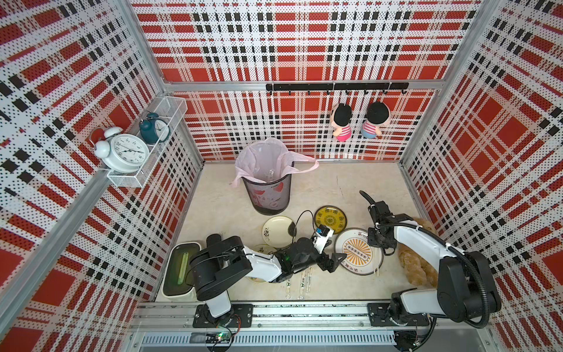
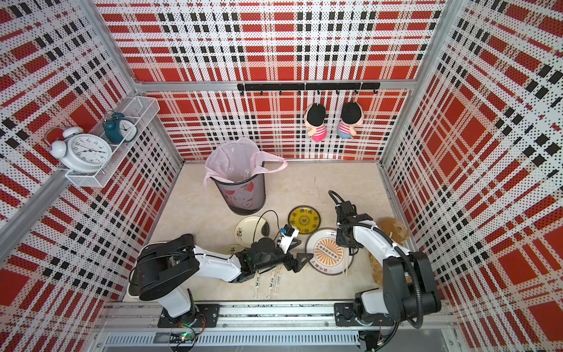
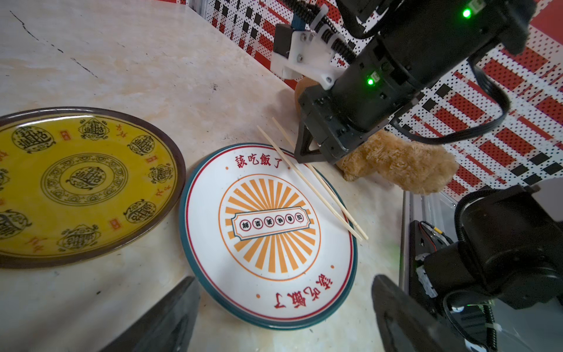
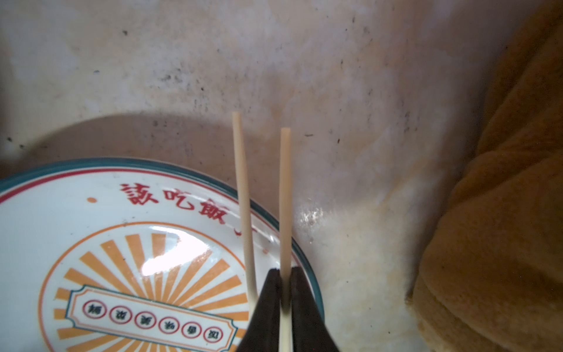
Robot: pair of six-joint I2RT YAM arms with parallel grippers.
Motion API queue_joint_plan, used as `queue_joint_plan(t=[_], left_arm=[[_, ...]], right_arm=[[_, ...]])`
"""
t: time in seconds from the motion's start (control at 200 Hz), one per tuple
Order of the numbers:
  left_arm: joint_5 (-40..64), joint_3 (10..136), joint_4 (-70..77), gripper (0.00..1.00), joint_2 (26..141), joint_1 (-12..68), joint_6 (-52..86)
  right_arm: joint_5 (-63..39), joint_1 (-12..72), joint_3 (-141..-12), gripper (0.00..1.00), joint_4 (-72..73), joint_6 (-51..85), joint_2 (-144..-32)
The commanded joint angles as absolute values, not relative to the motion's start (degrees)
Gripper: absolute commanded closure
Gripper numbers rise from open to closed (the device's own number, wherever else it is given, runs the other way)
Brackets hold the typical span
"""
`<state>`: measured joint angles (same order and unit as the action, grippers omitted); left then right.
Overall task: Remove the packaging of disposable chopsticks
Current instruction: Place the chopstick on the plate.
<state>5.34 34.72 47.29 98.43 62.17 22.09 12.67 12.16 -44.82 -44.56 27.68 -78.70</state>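
Note:
A bare pair of disposable chopsticks [image 1: 378, 264] lies across the right rim of the sunburst plate [image 1: 362, 273], seen also in the left wrist view [image 3: 316, 186]. My right gripper [image 4: 285, 274] points down at their far end. It is shut on one stick [image 4: 285, 198], and the other stick [image 4: 243, 198] lies just outside its jaws. My left gripper [image 3: 283, 320] stands open and empty, low over the table at the plate's left edge [image 3: 189, 213]. Chopsticks still in their packaging [image 1: 288, 285] [image 2: 272, 280] lie near the front edge, partly hidden under my left arm.
A mesh bin with a pink bag [image 1: 268, 186] stands at the back. A yellow plate [image 1: 330, 218] and a cream plate [image 1: 277, 231] lie behind the sunburst plate. A brown plush toy [image 1: 417, 268] lies by the right wall, and a white box [image 1: 179, 271] stands at the front left.

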Motion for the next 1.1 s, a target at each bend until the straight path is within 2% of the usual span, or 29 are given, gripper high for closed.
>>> queue_joint_plan(t=[0.0, 0.411, 0.496, 0.601, 0.671, 1.097], left_arm=[[5.57, 35.16, 49.31, 0.09, 99.36, 61.89, 21.45], [5.14, 34.63, 49.31, 0.09, 98.79, 61.96, 21.45], [5.12, 34.72, 49.3, 0.09, 98.8, 61.84, 21.45], [5.09, 34.79, 49.24, 0.09, 99.0, 61.82, 21.45], [5.18, 34.94, 49.26, 0.09, 99.22, 61.85, 21.45], [5.01, 34.45, 49.28, 0.09, 98.35, 61.95, 21.53]], right_arm=[[12.12, 12.48, -44.49, 0.87, -44.07, 27.29, -78.84], [12.13, 12.48, -44.56, 0.83, -44.39, 28.11, -76.29], [10.45, 12.46, -44.41, 0.77, -44.49, 29.58, -74.93], [7.39, 12.48, -42.85, 0.63, -42.54, 31.29, -73.08], [6.69, 12.47, -41.73, 0.59, -41.69, 33.37, -72.47], [9.11, 12.48, -41.66, 0.57, -43.28, 34.28, -75.27]])
